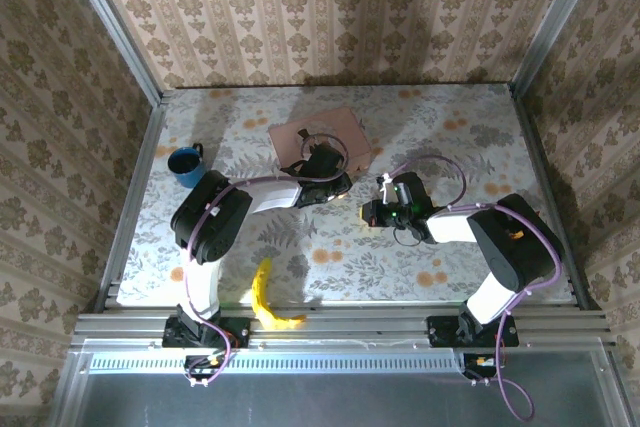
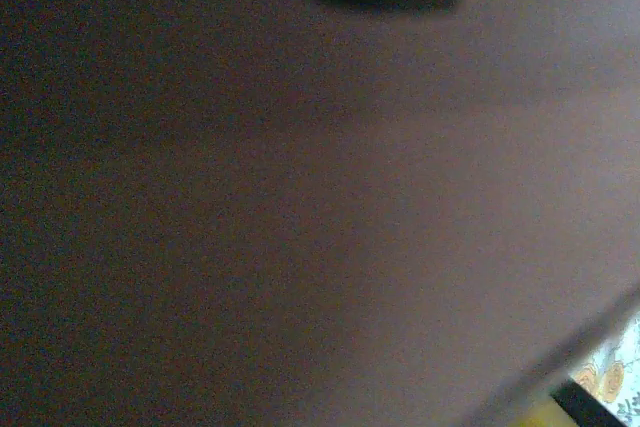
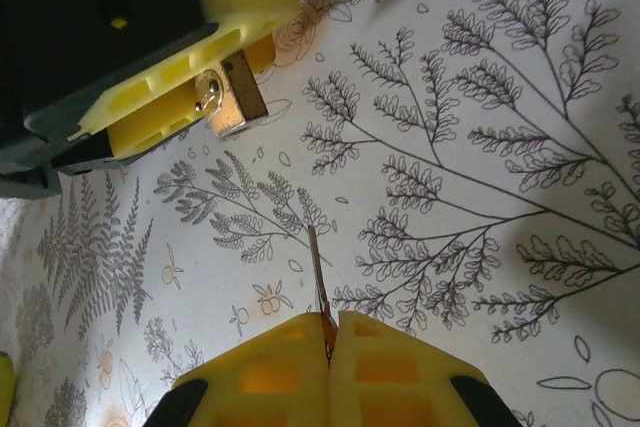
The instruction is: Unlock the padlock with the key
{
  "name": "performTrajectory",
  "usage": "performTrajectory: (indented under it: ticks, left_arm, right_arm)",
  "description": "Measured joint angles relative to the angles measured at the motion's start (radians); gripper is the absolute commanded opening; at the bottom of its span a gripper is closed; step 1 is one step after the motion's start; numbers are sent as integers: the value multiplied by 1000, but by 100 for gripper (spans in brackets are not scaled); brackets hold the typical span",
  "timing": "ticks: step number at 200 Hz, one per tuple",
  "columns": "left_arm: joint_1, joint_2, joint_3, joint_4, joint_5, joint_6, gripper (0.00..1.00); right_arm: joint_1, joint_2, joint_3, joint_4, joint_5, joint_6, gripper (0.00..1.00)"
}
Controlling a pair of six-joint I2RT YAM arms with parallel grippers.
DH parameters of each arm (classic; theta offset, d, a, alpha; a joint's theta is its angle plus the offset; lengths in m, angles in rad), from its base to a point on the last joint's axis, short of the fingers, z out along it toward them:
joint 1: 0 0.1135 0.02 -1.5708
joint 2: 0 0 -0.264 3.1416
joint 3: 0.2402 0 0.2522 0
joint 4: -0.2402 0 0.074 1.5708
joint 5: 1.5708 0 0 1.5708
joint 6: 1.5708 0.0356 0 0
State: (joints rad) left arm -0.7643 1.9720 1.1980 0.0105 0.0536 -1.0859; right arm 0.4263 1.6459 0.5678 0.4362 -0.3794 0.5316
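Both arms reach inward, left tool [image 3: 232, 65] clamped on padlock [image 3: 228, 102], right tool [image 3: 328, 332] pinching key [image 3: 316, 267].

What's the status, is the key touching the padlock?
Apart. The right wrist view shows the key, held by the right gripper, ending short of the padlock, with bare tablecloth between.

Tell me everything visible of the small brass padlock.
The tiny brass-coloured metal padlock is a shiny squarish body with a round keyhole cylinder on its facing side. It is clamped between the yellow plastic fingers of the left gripper; its shackle is hidden. The thin metal key, held in the right gripper, points toward it without touching.
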Motion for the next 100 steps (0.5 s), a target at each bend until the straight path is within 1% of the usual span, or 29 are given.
performTrajectory:
  ticks: [100]
  left_arm:
    - [0,0,-9,37,15,-29,0]
  right_arm:
    - [11,85,9,144,7,56,0]
